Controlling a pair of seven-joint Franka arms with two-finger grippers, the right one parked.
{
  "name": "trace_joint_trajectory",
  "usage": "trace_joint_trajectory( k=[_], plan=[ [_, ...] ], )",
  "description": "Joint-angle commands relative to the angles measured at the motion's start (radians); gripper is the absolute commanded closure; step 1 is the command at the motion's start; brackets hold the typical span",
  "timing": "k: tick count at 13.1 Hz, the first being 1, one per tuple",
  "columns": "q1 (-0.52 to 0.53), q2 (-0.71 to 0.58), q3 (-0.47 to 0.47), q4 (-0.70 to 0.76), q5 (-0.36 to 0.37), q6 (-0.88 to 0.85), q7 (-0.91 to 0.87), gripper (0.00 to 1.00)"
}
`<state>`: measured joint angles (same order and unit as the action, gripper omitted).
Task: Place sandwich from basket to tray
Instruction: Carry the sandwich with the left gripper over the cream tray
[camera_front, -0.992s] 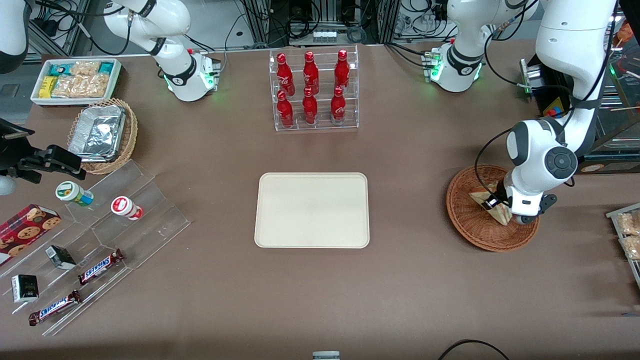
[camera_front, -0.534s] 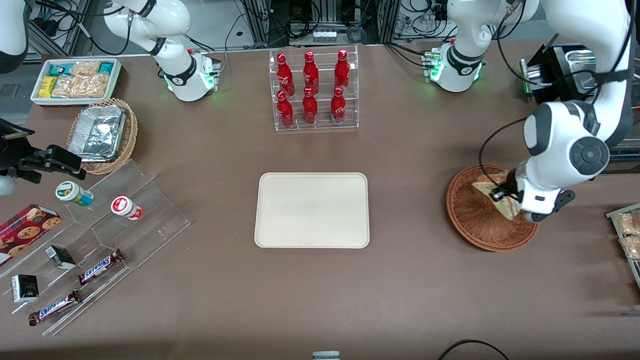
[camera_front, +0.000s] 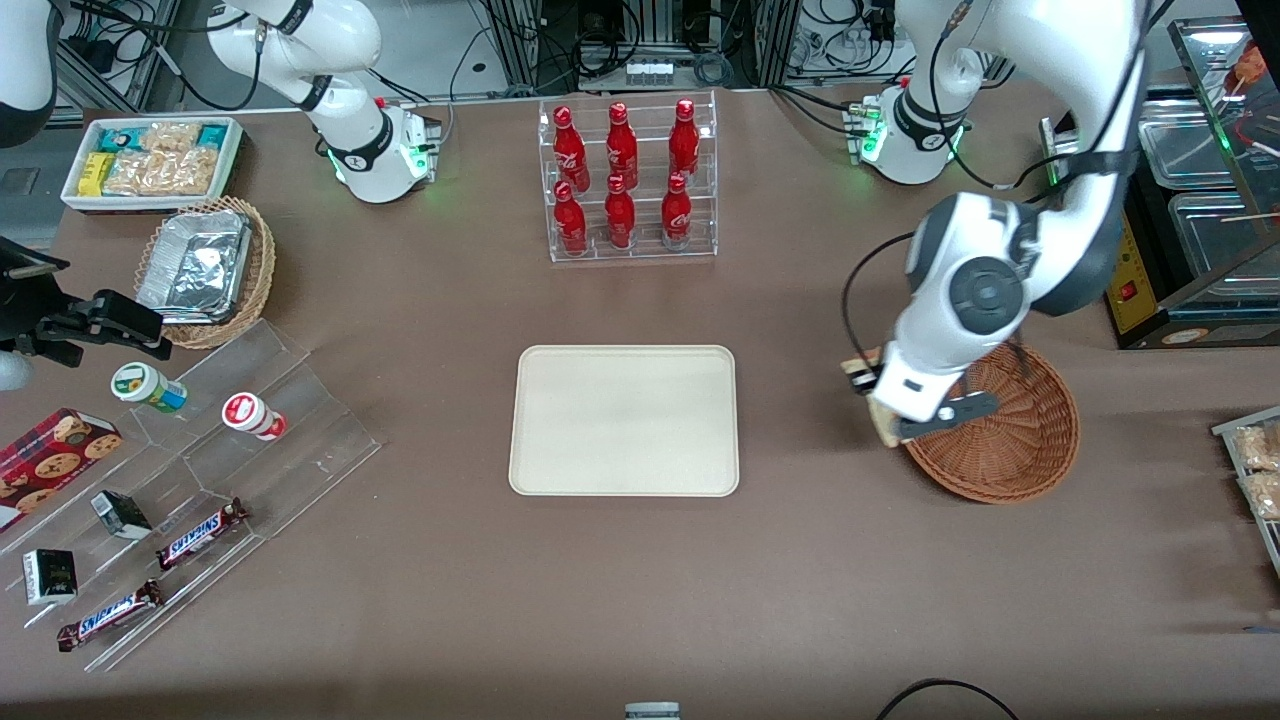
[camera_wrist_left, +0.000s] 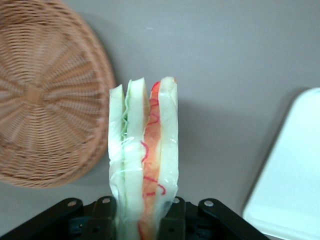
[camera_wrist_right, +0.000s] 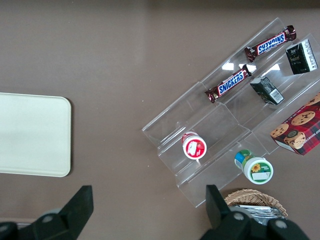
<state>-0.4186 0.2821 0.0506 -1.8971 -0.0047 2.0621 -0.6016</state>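
My left gripper (camera_front: 872, 400) (camera_wrist_left: 144, 220) is shut on the sandwich (camera_wrist_left: 145, 165), a plastic-wrapped wedge of white bread with green and red filling along its cut edge. The sandwich (camera_front: 882, 425) hangs in the air over the bare table, just outside the rim of the reddish-brown wicker basket (camera_front: 1020, 440) (camera_wrist_left: 45, 100), between basket and tray. The basket holds nothing. The cream tray (camera_front: 625, 420) (camera_wrist_left: 292, 175) lies flat at the middle of the table with nothing on it, toward the parked arm's end from the gripper.
A clear rack of red bottles (camera_front: 625, 180) stands farther from the camera than the tray. Toward the parked arm's end are a tan wicker basket with a foil container (camera_front: 205, 270), a white snack bin (camera_front: 150, 160) and a clear stepped stand of snacks (camera_front: 200, 480).
The gripper has lifted the sandwich out of the basket and carried it past the rim toward the tray. The basket now holds nothing.
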Motion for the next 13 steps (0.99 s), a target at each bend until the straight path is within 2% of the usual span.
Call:
trace_joint_trajectory(
  k=[1, 3, 7, 13],
  plan=[
    [-0.090, 0.145, 0.006, 0.150, -0.038, 0.002, 0.005, 0.80],
    [-0.138, 0.210, 0.000, 0.197, -0.089, 0.082, 0.011, 0.79],
    [-0.279, 0.321, -0.005, 0.211, -0.080, 0.286, 0.003, 0.79],
    [-0.308, 0.385, -0.005, 0.273, -0.083, 0.286, 0.068, 0.78]
  ],
)
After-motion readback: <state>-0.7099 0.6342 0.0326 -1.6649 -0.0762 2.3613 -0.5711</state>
